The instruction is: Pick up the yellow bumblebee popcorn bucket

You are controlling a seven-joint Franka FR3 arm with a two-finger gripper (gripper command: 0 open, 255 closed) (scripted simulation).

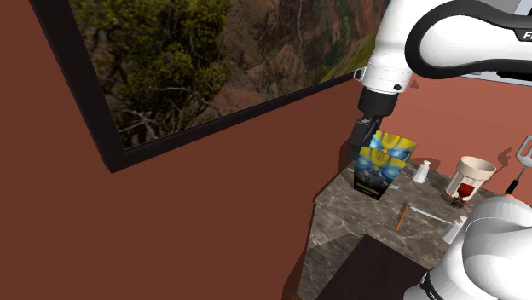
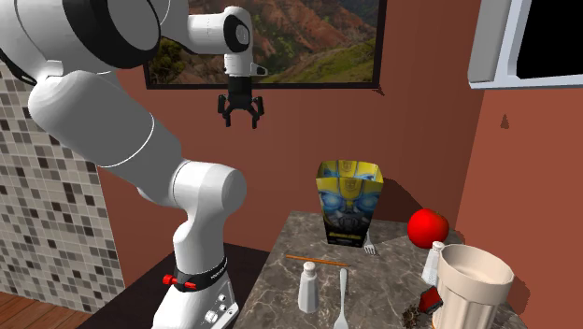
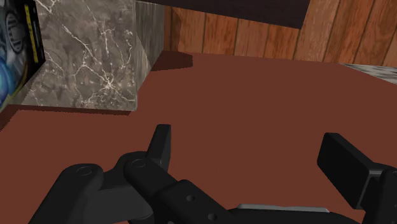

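The popcorn bucket [image 2: 348, 201] is a tall yellow carton with a blue-eyed robot face and a black base. It stands upright at the back of the marble counter [image 2: 374, 280], near the red wall. My gripper [image 2: 241, 120] hangs open and empty high in the air, up and to the second exterior view's left of the bucket, beyond the counter's edge. In the shoulder view the gripper [image 1: 360, 149] overlaps the bucket's [image 1: 388, 162] left side. In the wrist view the gripper [image 3: 251, 159] stands wide apart in front of the red wall, with a sliver of the bucket [image 3: 13, 38] above the counter's side [image 3: 95, 51].
On the counter are a red round fruit [image 2: 427, 226], a large beige cup [image 2: 472, 285], two white shakers [image 2: 308, 285] [image 2: 433, 262], an orange stick [image 2: 316, 259] and a fork [image 2: 342, 299]. A dark-framed landscape picture [image 2: 308, 47] hangs on the wall behind.
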